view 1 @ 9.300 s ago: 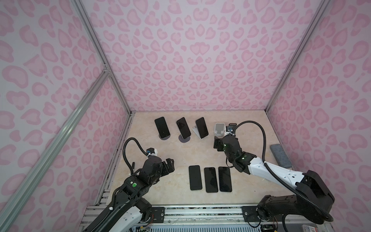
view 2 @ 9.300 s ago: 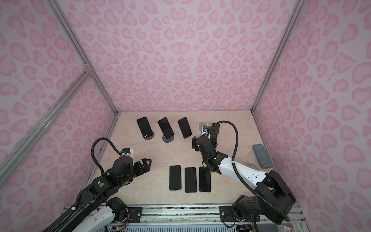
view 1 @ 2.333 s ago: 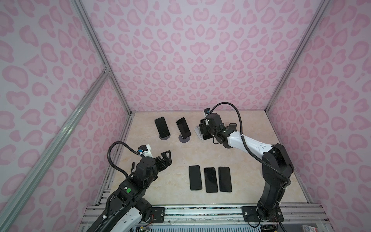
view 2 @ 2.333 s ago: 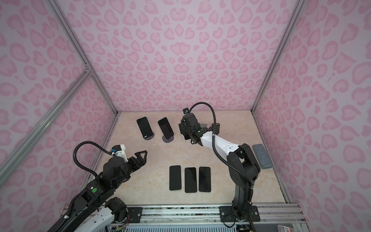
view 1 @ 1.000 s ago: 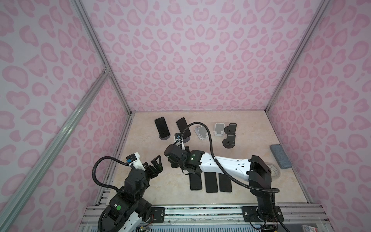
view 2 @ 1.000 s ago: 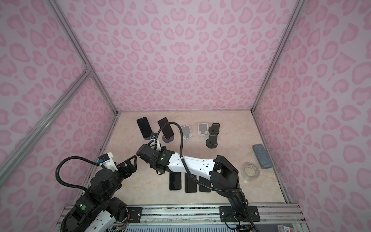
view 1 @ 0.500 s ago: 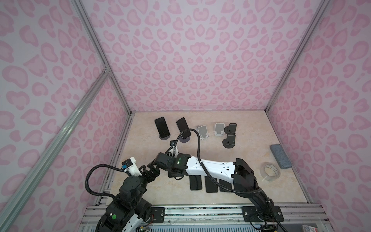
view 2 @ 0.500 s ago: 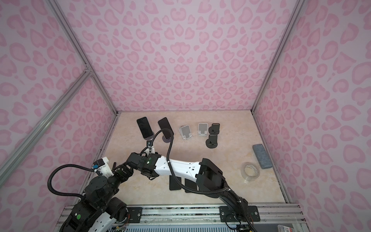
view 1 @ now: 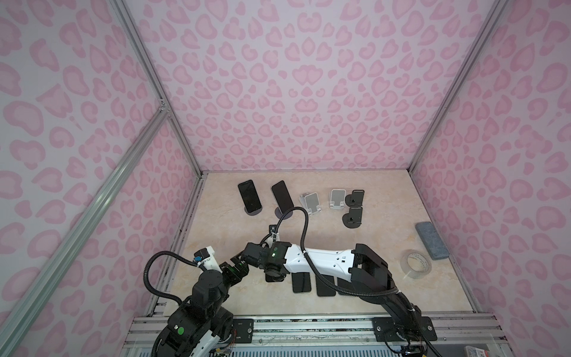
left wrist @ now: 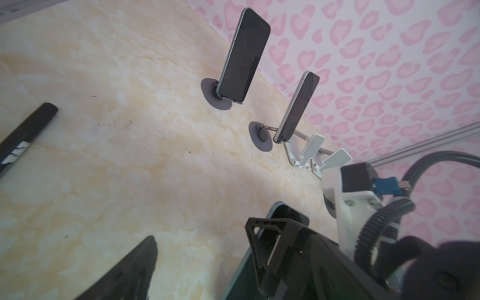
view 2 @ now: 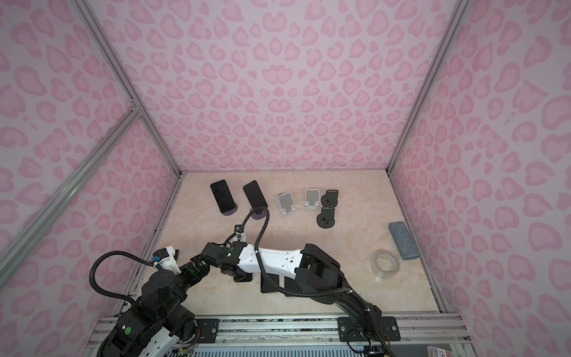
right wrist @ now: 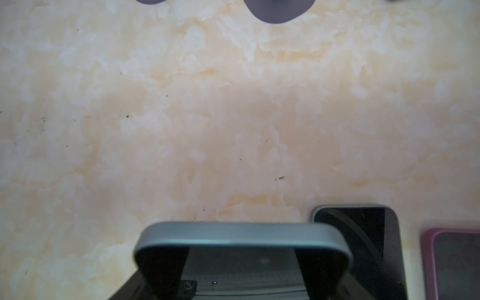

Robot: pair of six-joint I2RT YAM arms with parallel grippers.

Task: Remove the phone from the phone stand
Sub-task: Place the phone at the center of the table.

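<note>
The right end effector (right wrist: 242,270) is pinching a phone (right wrist: 241,232), whose rounded grey-blue end sticks out past the fingers (right wrist: 162,267). The phone is off any stand, low over the near-left part of the tabletop (right wrist: 181,117). Its lower part is hidden, so I cannot tell whether it touches the surface. Just beside it a black phone (right wrist: 363,249) lies flat, then a pink-cased phone (right wrist: 457,267); both top views show a row of flat phones along the near edge. The left end effector (view 2: 200,265) sits very close to the right one, jaws spread, nothing between them.

Further out, by the far edge toward the far-left corner, two upright phones (view 1: 249,197) lean on round-based stands (view 1: 253,210). Empty stands (view 1: 337,197) sit along the far edge nearer its middle. A tape roll (view 1: 414,265) and a grey pad (view 1: 431,240) lie by the right edge.

What could go wrong, as I judge it:
- The two end effectors are crowded together, so a small sideways move could knock the held phone askew or out of the grip.
- Letting go while the phone is tilted could tip it onto the black phone.
- The right arm's cable (view 1: 304,222) loops up in line with the nearer loaded stand. I cannot tell their clearance, and a swing back could snag it.
</note>
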